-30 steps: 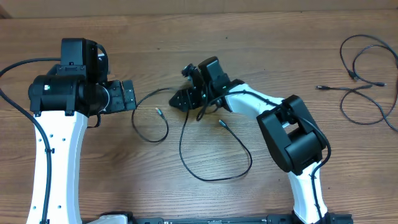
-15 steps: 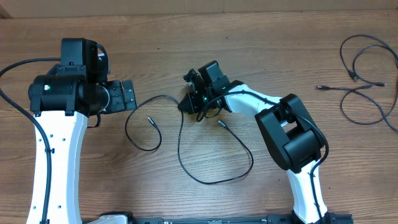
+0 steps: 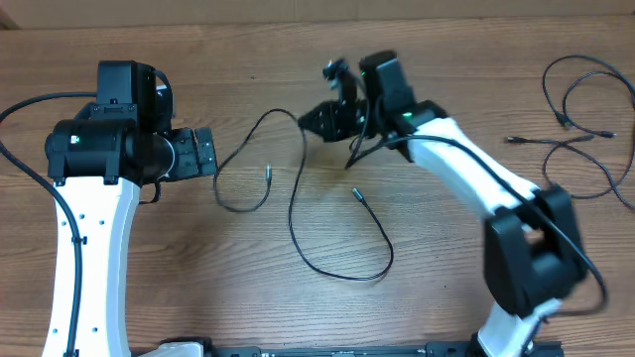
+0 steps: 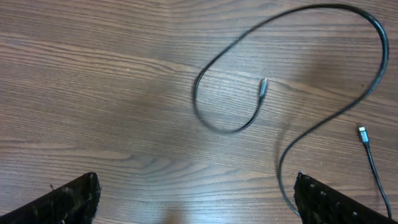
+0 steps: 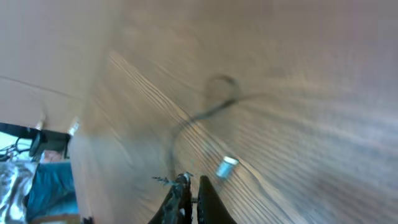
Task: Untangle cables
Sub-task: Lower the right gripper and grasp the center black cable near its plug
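Note:
A thin black cable (image 3: 291,220) runs in loose loops across the middle of the table, with metal plugs at both ends (image 3: 269,174) (image 3: 355,193). My right gripper (image 3: 312,121) is shut on this cable near its top bend and holds that part off the wood. In the right wrist view the gripper (image 5: 191,186) has its jaws pressed together on the thin cord, and a metal plug (image 5: 226,167) lies just beyond. My left gripper (image 3: 204,154) stands open left of the cable's small loop (image 4: 230,131). Its fingers (image 4: 68,199) are wide apart over bare wood.
More black cables (image 3: 585,119) lie in loose loops at the far right edge of the table. The left arm's white body (image 3: 89,248) fills the left side, and the right arm (image 3: 496,188) stretches diagonally from the lower right.
The right gripper shut on the cable, then moved up and right with it, dragging the loops and the left plug along. The left arm has not moved.

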Robot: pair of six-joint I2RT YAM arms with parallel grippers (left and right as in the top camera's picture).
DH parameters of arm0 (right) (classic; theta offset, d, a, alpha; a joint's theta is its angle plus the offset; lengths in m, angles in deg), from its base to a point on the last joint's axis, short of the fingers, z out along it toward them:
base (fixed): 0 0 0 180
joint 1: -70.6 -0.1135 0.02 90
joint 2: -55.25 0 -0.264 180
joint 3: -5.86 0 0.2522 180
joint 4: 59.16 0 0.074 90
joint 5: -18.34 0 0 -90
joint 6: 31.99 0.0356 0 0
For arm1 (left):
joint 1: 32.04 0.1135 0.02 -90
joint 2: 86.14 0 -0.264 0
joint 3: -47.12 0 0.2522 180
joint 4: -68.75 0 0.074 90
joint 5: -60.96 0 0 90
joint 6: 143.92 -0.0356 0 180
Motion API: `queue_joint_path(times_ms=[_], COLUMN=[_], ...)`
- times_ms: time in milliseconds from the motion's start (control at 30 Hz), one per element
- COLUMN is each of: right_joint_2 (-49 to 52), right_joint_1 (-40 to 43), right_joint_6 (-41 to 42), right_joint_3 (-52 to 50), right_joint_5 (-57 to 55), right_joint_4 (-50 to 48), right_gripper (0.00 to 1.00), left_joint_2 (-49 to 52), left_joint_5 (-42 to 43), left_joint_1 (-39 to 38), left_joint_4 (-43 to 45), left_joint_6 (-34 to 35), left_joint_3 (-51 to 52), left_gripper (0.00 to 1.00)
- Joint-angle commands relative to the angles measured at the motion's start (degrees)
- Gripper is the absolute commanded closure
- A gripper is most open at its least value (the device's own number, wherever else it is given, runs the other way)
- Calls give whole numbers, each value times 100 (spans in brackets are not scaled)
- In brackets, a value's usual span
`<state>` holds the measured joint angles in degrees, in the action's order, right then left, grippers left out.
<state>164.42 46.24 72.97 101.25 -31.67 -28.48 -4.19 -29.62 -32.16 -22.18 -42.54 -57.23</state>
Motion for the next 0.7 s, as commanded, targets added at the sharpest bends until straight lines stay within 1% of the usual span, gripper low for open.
queue_joint_path(times_ms=[0, 133, 200, 233, 267, 300, 333, 400, 467, 533, 667], right_joint_2=[-647, -1126, -1263, -1261, -1235, -1196, -1158, -992, -737, -549, 48], right_joint_1=[66, 66, 66, 66, 66, 66, 66, 66, 66, 66, 59], right_joint_6=[-20, -44, -44, -155, -345, -490, -557, -649, -651, -656, -651], right_joint_3=[22, 22, 22, 20, 17, 17, 15, 11, 11, 11, 11], right_joint_5=[-295, -750, -1220, -1379, -1539, -1716, -1829, -2131, -2155, -2157, -2129], right_joint_4=[-9, 2, 101, 199, 339, 494, 595, 848, 914, 898, 675], right_gripper=[96, 96, 96, 93, 85, 72, 64, 33, 19, 13, 10], left_joint_2=[-96, -96, -96, -96, -96, -96, -96, -96, -96, -96, -96], left_joint_5=[61, 61, 61, 61, 61, 61, 61, 61, 61, 61, 61], left_joint_1=[20, 20, 20, 20, 20, 20, 20, 20, 20, 20, 20], left_joint_4=[2, 2, 2, 2, 2, 2, 2, 2, 2, 2, 2], left_joint_6=[-109, -109, -109, -109, -109, -109, -109, -109, -109, -109, -109], left_joint_3=[-111, -111, -109, -111, -111, -109, -111, -111, -111, -111, -111], left_gripper=[0, 0, 0, 0, 0, 0, 0, 0, 1, 0, 0])
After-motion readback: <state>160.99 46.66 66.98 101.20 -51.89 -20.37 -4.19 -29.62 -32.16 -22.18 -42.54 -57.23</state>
